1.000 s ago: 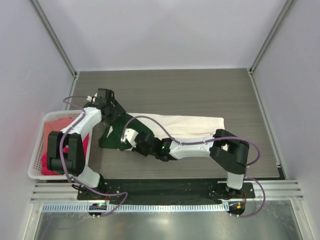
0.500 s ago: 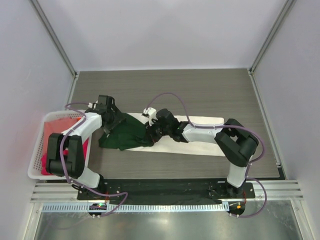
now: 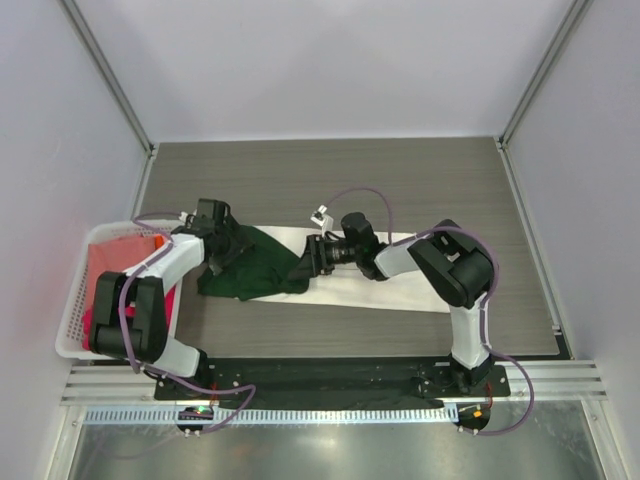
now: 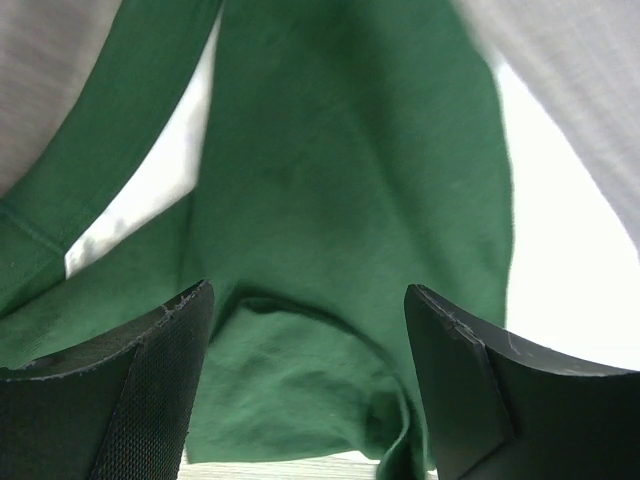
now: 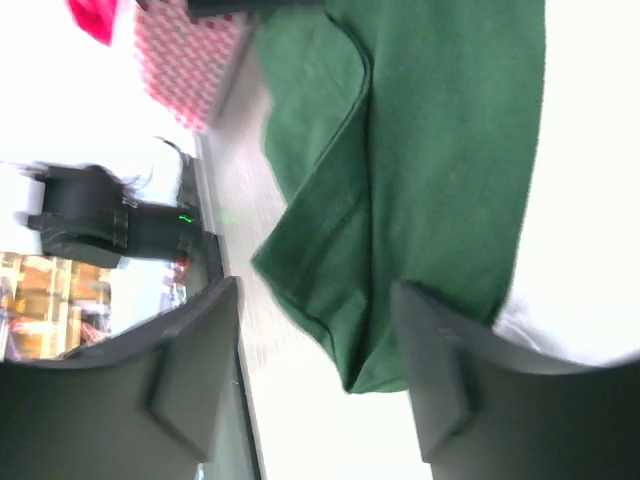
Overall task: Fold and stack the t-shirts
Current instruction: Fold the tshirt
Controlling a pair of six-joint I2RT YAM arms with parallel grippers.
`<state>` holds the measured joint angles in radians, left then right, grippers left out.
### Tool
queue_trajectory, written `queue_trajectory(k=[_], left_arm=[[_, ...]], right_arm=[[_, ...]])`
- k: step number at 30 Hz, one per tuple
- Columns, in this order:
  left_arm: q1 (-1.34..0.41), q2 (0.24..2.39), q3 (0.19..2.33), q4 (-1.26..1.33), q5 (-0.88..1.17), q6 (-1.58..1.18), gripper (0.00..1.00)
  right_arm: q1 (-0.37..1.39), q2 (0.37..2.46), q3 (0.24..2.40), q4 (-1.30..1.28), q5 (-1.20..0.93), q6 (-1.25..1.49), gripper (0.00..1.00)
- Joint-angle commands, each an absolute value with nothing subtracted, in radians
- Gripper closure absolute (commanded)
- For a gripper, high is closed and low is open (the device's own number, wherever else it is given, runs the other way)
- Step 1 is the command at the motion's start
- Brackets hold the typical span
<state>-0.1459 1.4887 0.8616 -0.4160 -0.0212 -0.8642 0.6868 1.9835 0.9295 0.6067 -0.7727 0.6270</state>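
Lying bunched on the wood-grain table (image 3: 420, 180), the dark green shirt (image 3: 250, 265) overlaps the left end of the cream shirt (image 3: 385, 290), which spreads flat away from it to the right. Left of the green shirt stands the white lattice basket (image 3: 72, 300), with a salmon-pink shirt (image 3: 112, 262) and a magenta shirt (image 3: 90, 325) inside it.

The left arm rises beside the basket and bends across to the green shirt's far left corner. There the left gripper (image 4: 305, 390) points down at the cloth. Its fingers (image 4: 110, 400) stand wide apart with only loose green folds showing between them, nothing pinched.

The right arm folds back at the elbow well to the right of the green shirt, and its forearm runs low over the cream shirt. The right gripper (image 5: 320, 385) sits at the green shirt's right edge with its jaws parted. The green hem lies in the gap between them, clamped by neither.

The right arm hides a strip of the cream shirt, and the left arm covers part of the basket's contents. The right wrist view is blurred, and the cream cloth in both wrist views is washed out to plain white.
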Motion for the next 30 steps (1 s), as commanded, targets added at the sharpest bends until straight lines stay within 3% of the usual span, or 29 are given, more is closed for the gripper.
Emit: queue_trajectory(k=[1, 3, 9, 16, 20, 30], left_arm=[[-0.149, 1.454, 0.824, -0.364, -0.003, -0.871, 0.22], [-0.150, 1.456, 0.822, -0.362, 0.023, -0.873, 0.22], [-0.152, 1.445, 0.827, -0.365, 0.031, -0.870, 0.22], [-0.164, 1.448, 0.831, -0.364, 0.028, -0.873, 0.22], [-0.169, 1.443, 0.830, -0.370, 0.025, -0.885, 0.23], [-0.169, 1.459, 0.828, -0.393, 0.018, -0.922, 0.23]], right_arm=[[0.647, 2.008, 0.881, 1.016, -0.913, 0.843, 0.27], [0.646, 2.008, 0.877, 1.026, -0.917, 0.845, 0.21], [0.652, 1.948, 0.876, 0.878, -0.870, 0.682, 0.24], [0.780, 1.775, 0.960, 0.291, -0.513, 0.209, 0.36], [0.903, 1.712, 0.986, 0.177, -0.236, 0.057, 0.36], [1.078, 1.776, 1.069, 0.071, 0.057, -0.101, 0.36]])
